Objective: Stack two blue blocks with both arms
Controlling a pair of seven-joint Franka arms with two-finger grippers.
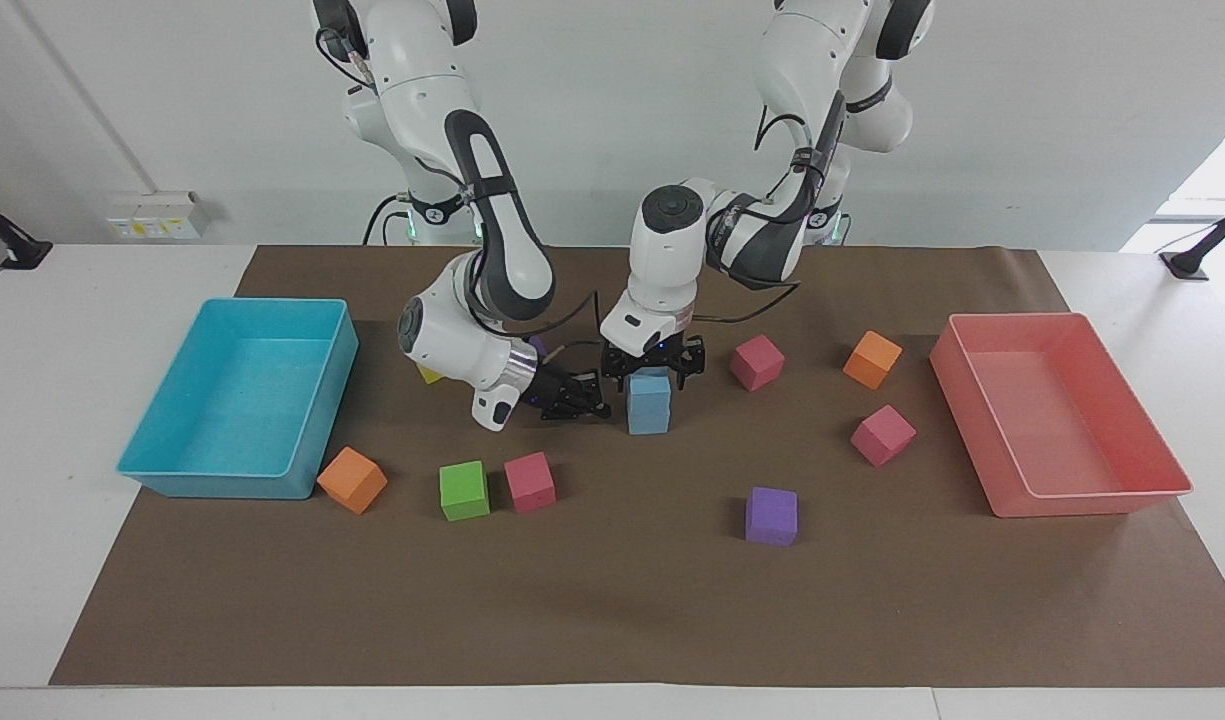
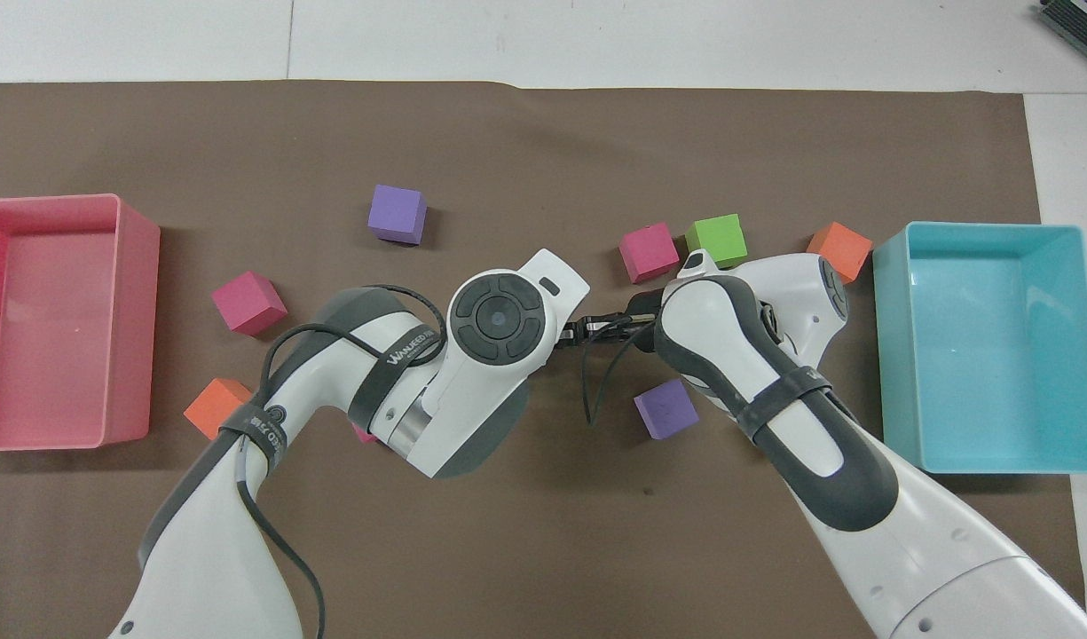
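The two blue blocks stand stacked near the table's middle, the upper blue block [image 1: 650,386] squarely on the lower blue block [image 1: 649,417]. My left gripper [image 1: 652,371] hangs straight down over the stack, open, its fingers spread to either side of the upper block's top edge and holding nothing. My right gripper [image 1: 576,401] is shut and empty, low over the mat beside the stack, toward the right arm's end. In the overhead view the left arm's wrist [image 2: 497,318] hides the stack, and only the right gripper [image 2: 596,327] shows beside it.
A turquoise tray [image 1: 222,486] sits at the right arm's end and a pink tray [image 1: 1082,504] at the left arm's end. Loose cubes lie around: orange [image 1: 352,480], green [image 1: 464,490], pink [image 1: 529,482], purple [image 1: 771,516], pink [image 1: 883,435], orange [image 1: 872,359], pink [image 1: 756,362], purple.
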